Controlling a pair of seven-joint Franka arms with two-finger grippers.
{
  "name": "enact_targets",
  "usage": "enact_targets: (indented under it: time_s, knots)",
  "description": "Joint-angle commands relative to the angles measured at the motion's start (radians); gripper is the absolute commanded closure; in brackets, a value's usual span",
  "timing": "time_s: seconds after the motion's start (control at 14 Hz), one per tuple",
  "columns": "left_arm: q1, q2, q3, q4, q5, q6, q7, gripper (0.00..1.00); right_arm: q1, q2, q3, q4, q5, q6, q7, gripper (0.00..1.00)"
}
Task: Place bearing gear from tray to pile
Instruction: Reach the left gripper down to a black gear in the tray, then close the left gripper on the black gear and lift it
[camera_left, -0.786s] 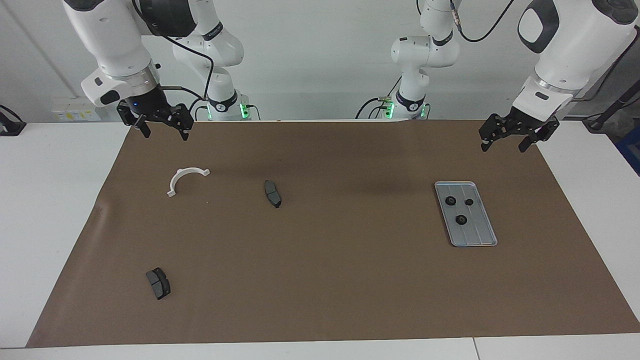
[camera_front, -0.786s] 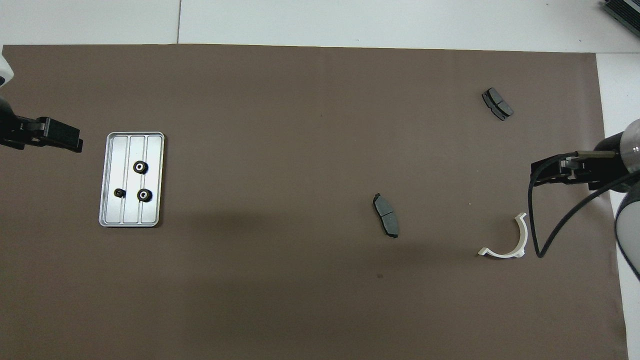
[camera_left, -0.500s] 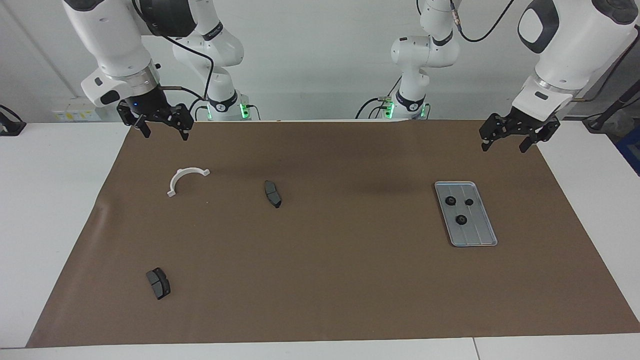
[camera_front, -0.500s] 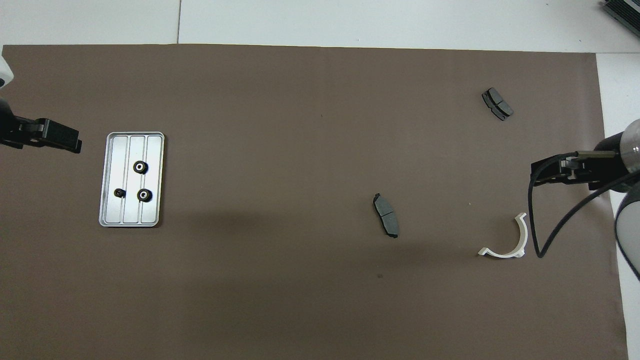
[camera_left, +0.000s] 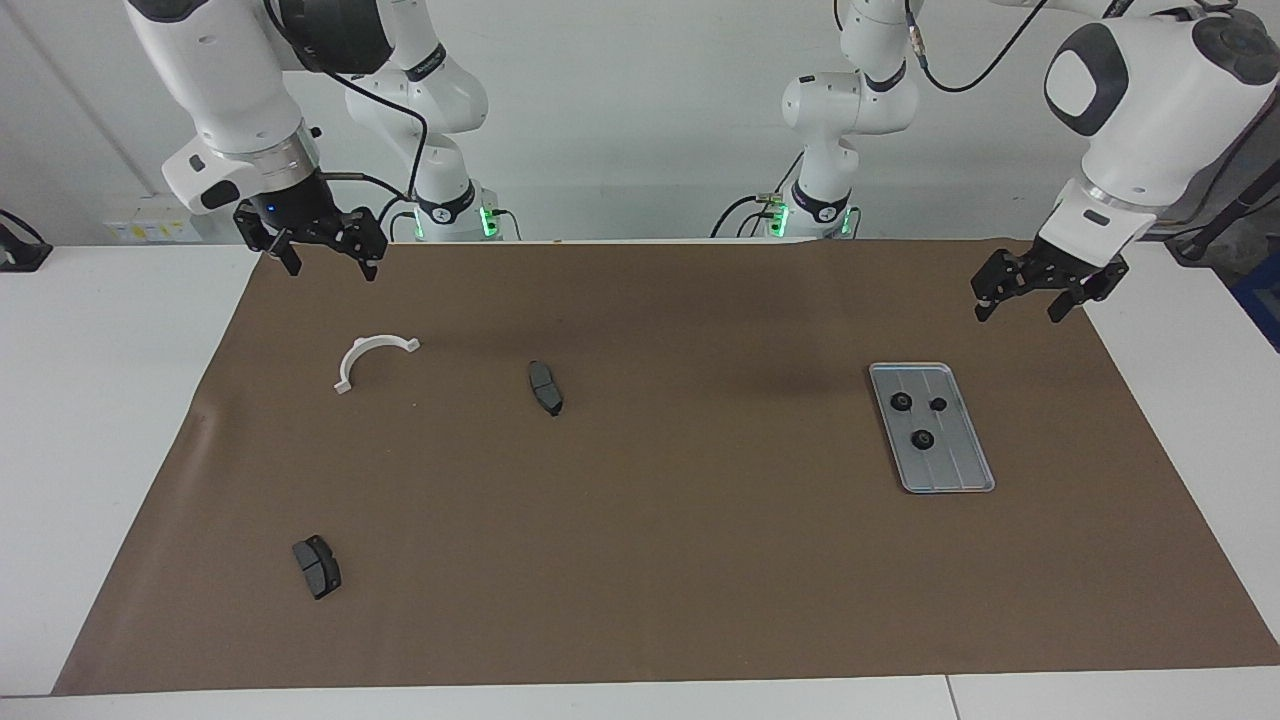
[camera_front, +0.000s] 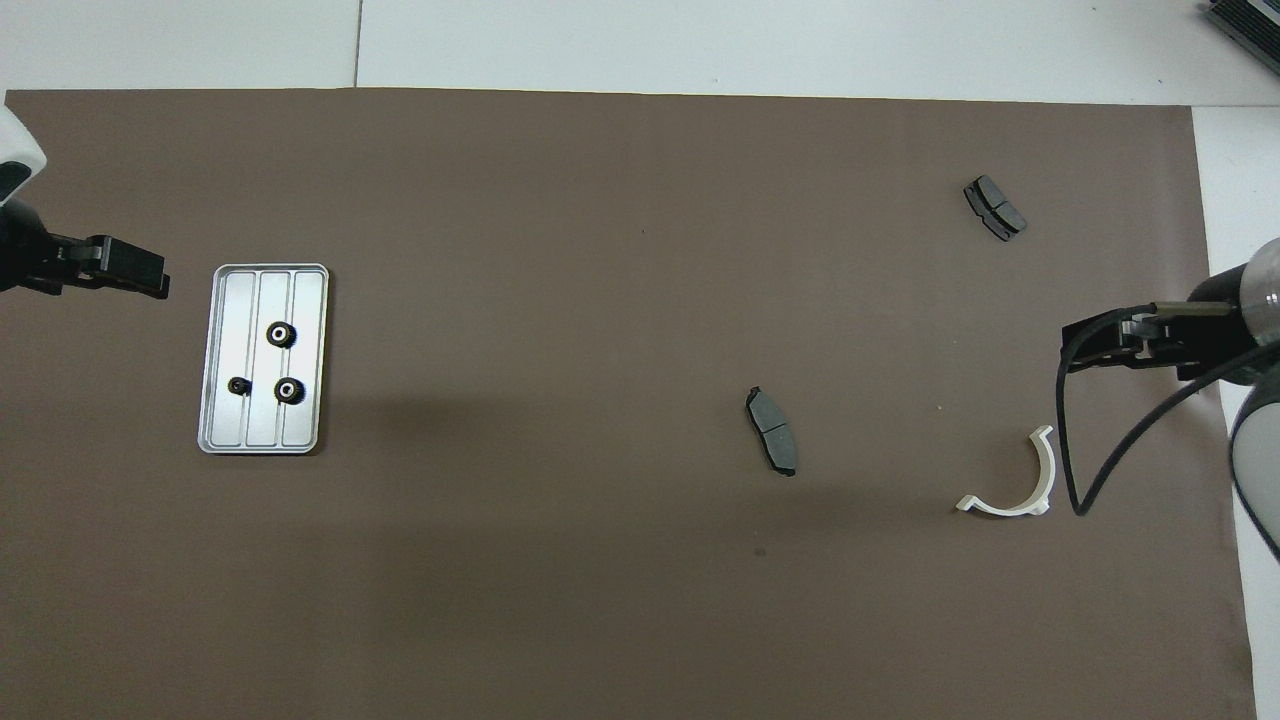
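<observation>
The silver-grey ridged tray (camera_left: 958, 462) lies on the brown mat toward the left arm's end; it also shows in the overhead view (camera_front: 230, 300). Three small black bearing gears (camera_left: 923, 439) (camera_front: 281, 334) lie in it. The pile is scattered toward the right arm's end: a white half-ring bracket (camera_left: 362, 347) (camera_front: 1000, 509) and two dark grey brake pads (camera_left: 545, 388) (camera_left: 317, 567). My left gripper (camera_left: 1018, 312) (camera_front: 125, 272) hangs open and empty over the mat beside the tray. My right gripper (camera_left: 330, 268) (camera_front: 1100, 345) hangs open and empty over the mat's edge by the bracket.
The brown mat (camera_left: 700, 560) covers most of the white table (camera_left: 100, 400). A black cable (camera_front: 1075, 470) hangs from the right arm next to the bracket.
My left gripper has sunk a little and shifted slightly toward the left arm's end of the table. The right arm and all the parts have not moved.
</observation>
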Motion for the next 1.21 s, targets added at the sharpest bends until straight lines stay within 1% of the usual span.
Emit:
enact_targets:
  time_s: [0.0, 0.14, 0.21, 0.36, 0.43, 0.71, 0.79, 0.93, 1.07, 1.14]
  knots:
    - [0.023, 0.023, -0.004, -0.13, -0.015, 0.183, 0.007, 0.0, -0.01, -0.024, 0.011, -0.029, 0.0, 0.022, 0.015, 0.0]
    - [0.03, 0.026, -0.004, -0.237, -0.015, 0.344, 0.007, 0.0, -0.01, -0.024, 0.011, -0.029, 0.0, 0.022, 0.016, 0.0]
    - [0.035, 0.029, -0.004, -0.273, -0.015, 0.396, 0.007, 0.0, -0.01, -0.024, 0.011, -0.029, 0.0, 0.022, 0.016, 0.0]
    - [0.023, 0.081, -0.004, -0.284, -0.015, 0.435, -0.015, 0.0, -0.01, -0.024, 0.011, -0.029, 0.0, 0.022, 0.015, 0.0]
    - [0.021, 0.105, -0.004, -0.296, -0.015, 0.473, -0.046, 0.0, -0.01, -0.024, 0.011, -0.029, 0.0, 0.022, 0.015, 0.0]
    - [0.02, 0.184, -0.004, -0.377, -0.015, 0.66, -0.052, 0.0, -0.01, -0.024, 0.011, -0.029, 0.0, 0.022, 0.016, 0.0]
    - [0.02, 0.19, -0.005, -0.4, -0.015, 0.697, -0.054, 0.0, -0.01, -0.024, 0.011, -0.029, 0.0, 0.022, 0.016, 0.0]
    - [0.01, 0.201, -0.005, -0.434, -0.015, 0.75, -0.063, 0.0, -0.01, -0.024, 0.011, -0.029, 0.0, 0.022, 0.016, 0.0]
    - [-0.002, 0.205, -0.005, -0.434, -0.015, 0.748, -0.077, 0.0, -0.01, -0.024, 0.011, -0.029, 0.0, 0.022, 0.016, 0.0]
    - [-0.003, 0.205, -0.005, -0.434, -0.015, 0.742, -0.082, 0.02, -0.01, -0.024, 0.011, -0.029, 0.0, 0.022, 0.016, 0.0]
